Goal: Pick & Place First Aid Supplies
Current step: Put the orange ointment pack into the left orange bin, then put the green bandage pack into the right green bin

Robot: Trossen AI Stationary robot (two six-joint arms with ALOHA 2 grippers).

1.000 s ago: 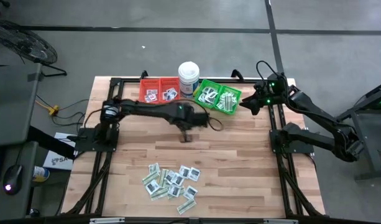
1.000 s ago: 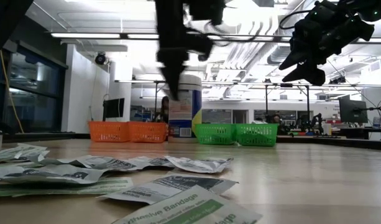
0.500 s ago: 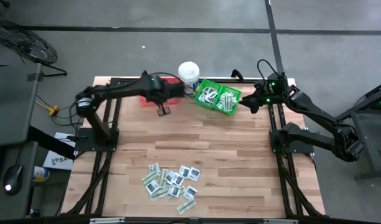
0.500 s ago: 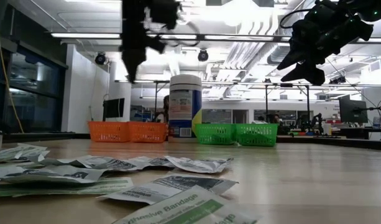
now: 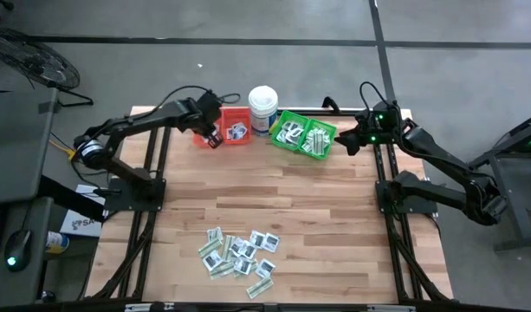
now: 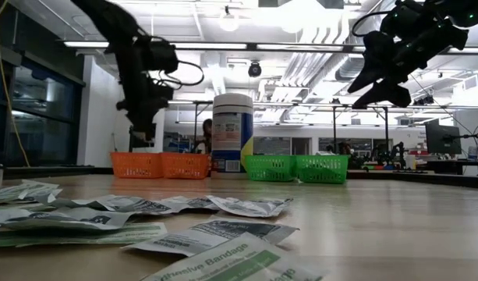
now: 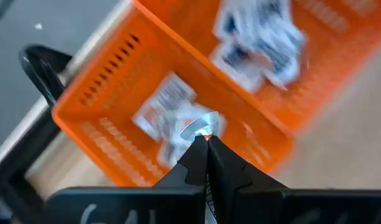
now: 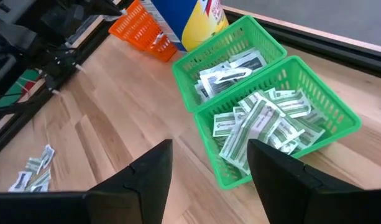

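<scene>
Hovering over the left compartment of the orange bin [image 5: 223, 128] at the far side of the bench [image 5: 334, 208], the left hand [image 5: 213, 139] has its fingers [image 7: 196, 163] pressed together; in the left wrist view a thin silvery sliver shows at their tips, but what it is cannot be told. Below that hand the bin's left compartment holds a white packet with dark print [image 7: 168, 106], and the compartment to its right holds a few more white packets [image 7: 258, 37], which the high view shows too.

Just right of the orange bin stands a tall white tub [image 5: 263, 106], and right of the tub sits the green bin [image 5: 303, 135], turned a little askew. Both of its compartments hold packets: white ones in the farther-left compartment [image 8: 227, 73], green-and-white strips [image 8: 265, 121] heaped in the other.

The right hand [image 5: 352, 143] hangs in the air at the far right of the bench, just right of the green bin, with its fingers [image 8: 146, 171] spread and nothing between them.

Near the front edge of the bench, well apart from both hands, lies a loose pile of first aid supplies [image 5: 239, 253], square white packets and longer green-and-white strips mixed and overlapping. In the low view these fill the foreground, one printed "Adhesive Bandage" [image 6: 231, 261].
</scene>
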